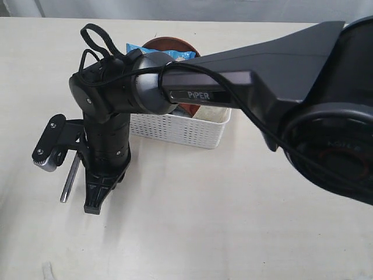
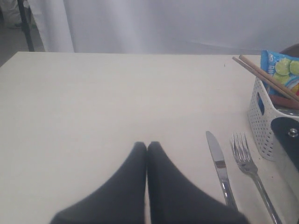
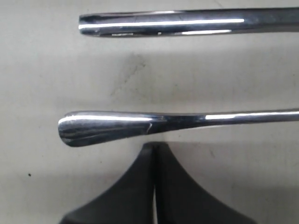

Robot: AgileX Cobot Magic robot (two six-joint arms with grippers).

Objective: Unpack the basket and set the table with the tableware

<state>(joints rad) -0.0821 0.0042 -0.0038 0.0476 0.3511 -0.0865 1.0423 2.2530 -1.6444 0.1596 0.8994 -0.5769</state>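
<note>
The right pincer (image 3: 155,148) is pressed together and holds nothing. Its tips point down at the bench (image 1: 233,221), just beside the flared end of the fork (image 3: 107,126); whether they touch the handle cannot be told. The knife (image 3: 177,23) lies parallel to the fork on the far side of it from the tips, a strip of bare bench between the two. From the exterior camera the black arm (image 1: 233,87) reaches across from the right, over the basket (image 1: 186,133), and ends on the left side. There only the knife handle shows beside the pincer, because the arm hides the fork.

The left pincer (image 2: 147,147) is also pressed together and empty, well up over open bench. It is to one side of the knife and apart from it.

The white basket stands on the bench near the knife and fork, on the fork's side. A round brown plate (image 1: 172,42) stands on edge inside it, next to a blue chip bag (image 2: 281,70). A pair of wooden chopsticks (image 2: 264,76) juts out over the rim at a slant.
</note>
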